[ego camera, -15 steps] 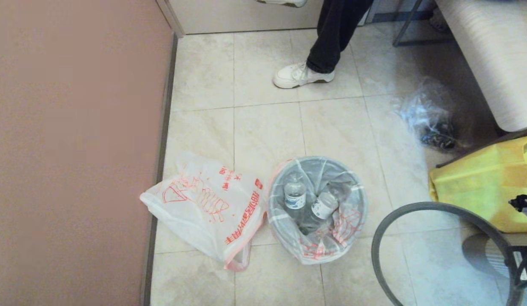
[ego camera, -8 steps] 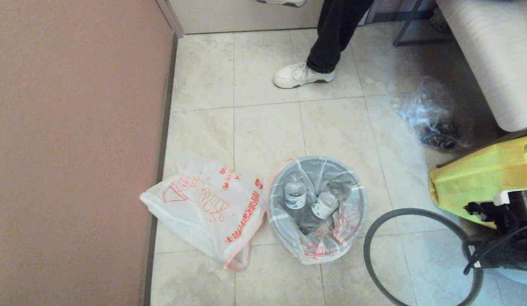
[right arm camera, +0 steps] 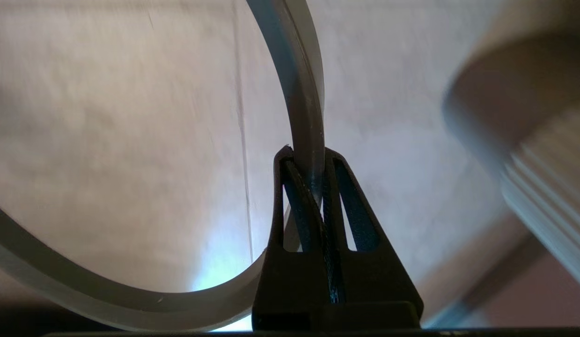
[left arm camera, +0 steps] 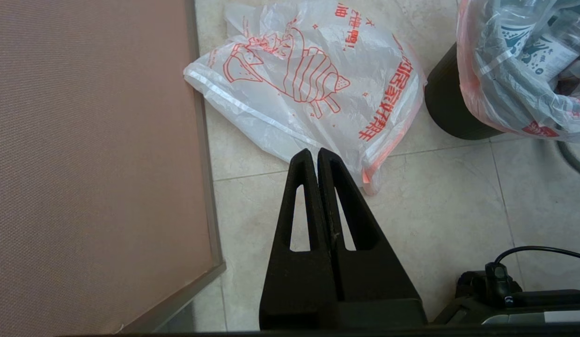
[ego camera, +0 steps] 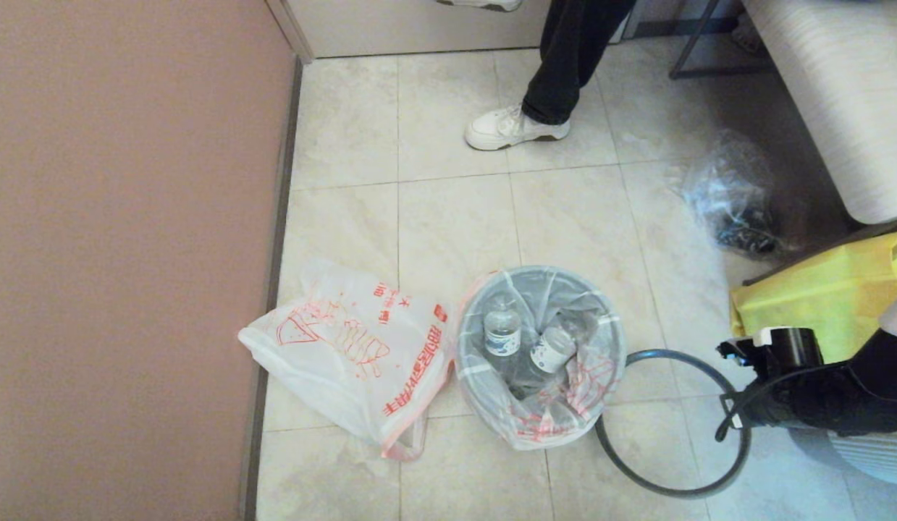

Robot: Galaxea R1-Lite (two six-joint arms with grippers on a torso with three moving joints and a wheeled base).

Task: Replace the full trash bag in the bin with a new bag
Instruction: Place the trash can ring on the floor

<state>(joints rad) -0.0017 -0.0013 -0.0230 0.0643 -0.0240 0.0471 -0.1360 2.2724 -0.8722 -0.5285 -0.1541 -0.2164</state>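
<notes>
The bin (ego camera: 620, 347) stands on the tiled floor, its wall dark in the left wrist view (left arm camera: 446, 110). The full trash bag (ego camera: 564, 416) lines it and hangs over the edge, with two clear bottles (ego camera: 502, 329) inside. The new bag (ego camera: 347, 347) lies flat on the floor just left of the bin. My right gripper (ego camera: 738, 416) is to the right of the bin, shut on the dark grey ring rim (ego camera: 662, 353), which is off the bin; the ring (right arm camera: 299, 93) sits pinched between the fingers. My left gripper (left arm camera: 314, 152) hangs shut and empty, short of the new bag (left arm camera: 308, 70).
A pink-brown wall panel (ego camera: 129, 253) runs along the left. A person's leg and white shoe (ego camera: 513, 129) stand behind the bin. A clear plastic bag (ego camera: 730, 195), a yellow fabric bag (ego camera: 817, 297) and a pale bench (ego camera: 839, 94) are at the right.
My right arm has come into view from the right and carried the ring leftward and lower, close to the bin's right side. Bin and bags have not moved.
</notes>
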